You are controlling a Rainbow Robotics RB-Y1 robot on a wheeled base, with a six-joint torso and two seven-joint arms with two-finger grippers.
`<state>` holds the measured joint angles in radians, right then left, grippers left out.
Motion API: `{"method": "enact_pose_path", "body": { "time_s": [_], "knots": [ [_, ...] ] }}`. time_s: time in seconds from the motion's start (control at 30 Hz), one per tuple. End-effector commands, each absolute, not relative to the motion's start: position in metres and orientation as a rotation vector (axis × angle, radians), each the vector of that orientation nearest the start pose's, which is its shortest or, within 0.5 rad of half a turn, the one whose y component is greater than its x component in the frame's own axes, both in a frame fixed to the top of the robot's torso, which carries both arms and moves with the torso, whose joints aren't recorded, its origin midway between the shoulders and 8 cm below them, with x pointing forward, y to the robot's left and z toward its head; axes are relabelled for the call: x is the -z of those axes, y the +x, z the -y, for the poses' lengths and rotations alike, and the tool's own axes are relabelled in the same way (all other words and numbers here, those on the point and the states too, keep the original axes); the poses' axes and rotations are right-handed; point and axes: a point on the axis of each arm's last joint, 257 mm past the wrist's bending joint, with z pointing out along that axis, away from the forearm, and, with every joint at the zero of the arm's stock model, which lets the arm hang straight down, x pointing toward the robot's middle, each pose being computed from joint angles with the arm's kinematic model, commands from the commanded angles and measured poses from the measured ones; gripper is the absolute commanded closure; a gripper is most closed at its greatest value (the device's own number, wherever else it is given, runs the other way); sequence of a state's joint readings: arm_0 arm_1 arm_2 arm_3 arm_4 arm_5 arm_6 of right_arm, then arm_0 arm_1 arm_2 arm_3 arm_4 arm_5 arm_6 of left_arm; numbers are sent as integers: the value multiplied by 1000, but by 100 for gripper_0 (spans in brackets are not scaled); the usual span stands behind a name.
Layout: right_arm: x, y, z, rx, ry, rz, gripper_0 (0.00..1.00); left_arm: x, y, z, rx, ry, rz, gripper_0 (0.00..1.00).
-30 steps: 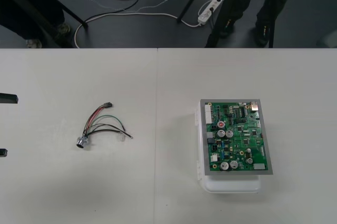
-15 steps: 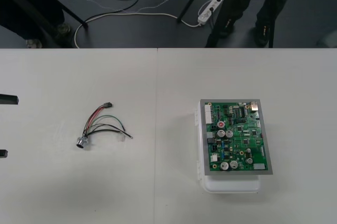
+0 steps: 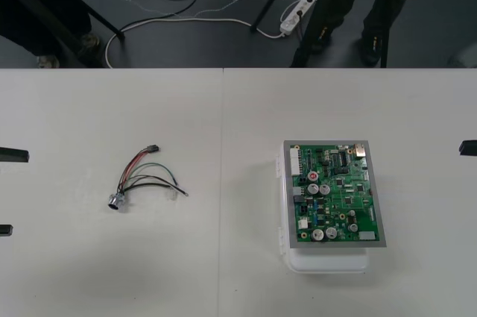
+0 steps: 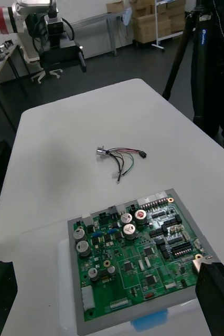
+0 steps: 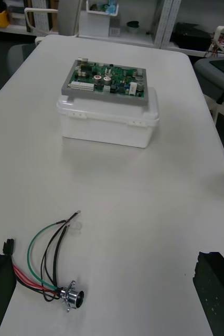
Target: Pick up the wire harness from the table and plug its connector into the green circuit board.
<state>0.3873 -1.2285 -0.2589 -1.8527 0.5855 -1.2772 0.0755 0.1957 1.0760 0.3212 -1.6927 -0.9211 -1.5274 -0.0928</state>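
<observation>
- While the wire harness [image 3: 145, 179] lies loose on the left half of the table [image 3: 223, 280], well apart from the green circuit board [image 3: 335, 194], neither gripper touches it
- Left gripper [image 3: 6, 192]: at the table's left edge, near the harness, jaws wide apart and empty
- Right gripper [image 4: 105, 266]: at the right edge, beside the board, jaws wide apart and empty
- Expected handling: very light and limp. The thin red, black and green wires will likely sag and swing once lifted and will not keep the plug aimed
- Black plug [image 3: 153, 148]: small and rigid, at the harness end farther from the robot. It is judged the best place to grip, on its body or on the wires just behind it, leaving the mating face free
- Round metal socket [image 3: 116, 201]: at the nearer end and probably the heaviest part. Smooth metal may slip or roll, and it will dangle as a weight
- Caution: thin wires and their joints look fragile, so clamp gently and do not pull
- White base [image 3: 328, 261]: it raises the board and may slide under insertion force
</observation>
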Motion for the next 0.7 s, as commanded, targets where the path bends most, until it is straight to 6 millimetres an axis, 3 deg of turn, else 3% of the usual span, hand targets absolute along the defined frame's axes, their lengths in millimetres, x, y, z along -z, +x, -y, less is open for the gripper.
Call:
{"method": "enact_pose_path", "body": {
  "time_s": [0.03,0.3,0.7],
  "knots": [
    [107,271,257,-839,-1293,-1422,0,141,268,-293,763,1547,-1519,0],
    [107,275,262,-771,-1312,-1316,0,162,242,-289,775,1644,-1591,0],
    [126,282,269,-825,-1311,-1199,0,193,250,-283,637,1589,-1798,0]
  ]
}}
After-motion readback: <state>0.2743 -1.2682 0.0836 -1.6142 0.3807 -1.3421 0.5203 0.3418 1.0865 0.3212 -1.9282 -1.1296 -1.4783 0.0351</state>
